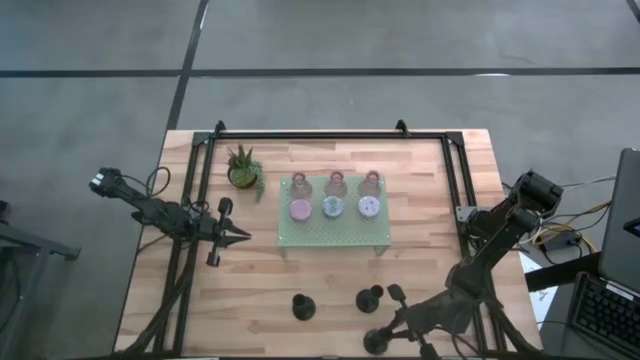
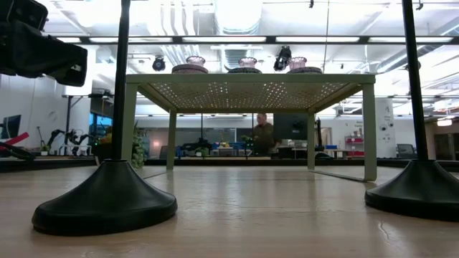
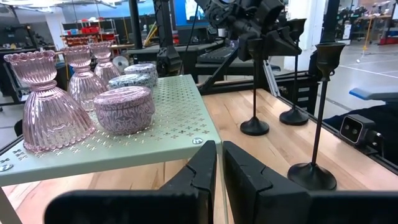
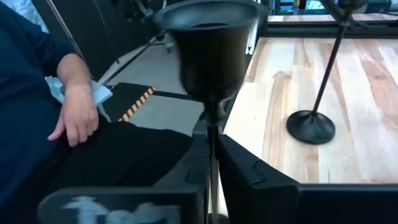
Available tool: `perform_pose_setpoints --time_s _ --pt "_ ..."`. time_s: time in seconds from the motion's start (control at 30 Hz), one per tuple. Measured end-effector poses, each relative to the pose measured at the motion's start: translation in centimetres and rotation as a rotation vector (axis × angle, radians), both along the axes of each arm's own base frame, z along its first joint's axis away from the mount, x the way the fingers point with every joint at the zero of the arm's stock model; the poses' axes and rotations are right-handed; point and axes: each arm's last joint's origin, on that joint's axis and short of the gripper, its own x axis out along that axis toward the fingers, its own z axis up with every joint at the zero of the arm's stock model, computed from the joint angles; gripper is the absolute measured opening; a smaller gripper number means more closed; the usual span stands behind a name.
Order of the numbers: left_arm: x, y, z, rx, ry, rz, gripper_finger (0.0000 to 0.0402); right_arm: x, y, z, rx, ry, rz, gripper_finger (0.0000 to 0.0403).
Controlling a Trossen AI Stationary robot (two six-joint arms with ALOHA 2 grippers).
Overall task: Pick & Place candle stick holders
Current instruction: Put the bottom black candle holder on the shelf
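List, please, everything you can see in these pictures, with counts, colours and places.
tray: 1, pale green, perforated, middle of table
glass holders: 3, pinkish clear, tray's back row
round holders: 3, pink, blue-grey, lilac, tray's front row
black holders: 3, near table's front edge, one gripped
plant: 1, green, left of tray
person's hand: 1, dark blue sleeve, beyond table edge
left tool: shut, empty, left of tray
right tool: shut on one black holder's stem
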Motion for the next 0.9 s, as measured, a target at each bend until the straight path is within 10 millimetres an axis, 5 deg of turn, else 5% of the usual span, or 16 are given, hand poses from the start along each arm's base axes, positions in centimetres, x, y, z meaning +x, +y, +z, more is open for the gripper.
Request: perform_pose_setpoints --time_s 0.17,0.4,0.63,0.9 --pt "0.0 0.0 0.0 0.000 0.000 0.000 0.0032 -0.2 -0.2 0.7 0.006 -0.019 0.009 0.0016" --pt "0.0 0.0 0.0 0.000 0.001 0.000 0.0032 -1.2 -1.5 4.1 0.062 -0.090 0.024 0.0017" --pt "0.0 0.0 0.0 0.001 0.002 0.000 0.0032 -3.6 -4.6 6.3 0.062 0.037 -0.033 0.0017" --pt "0.0 0.0 0.0 0.002 0.004 0.000 0.0032 -5.9 -8.3 9.0 -0.003 -0.030 -0.174 0.0017"
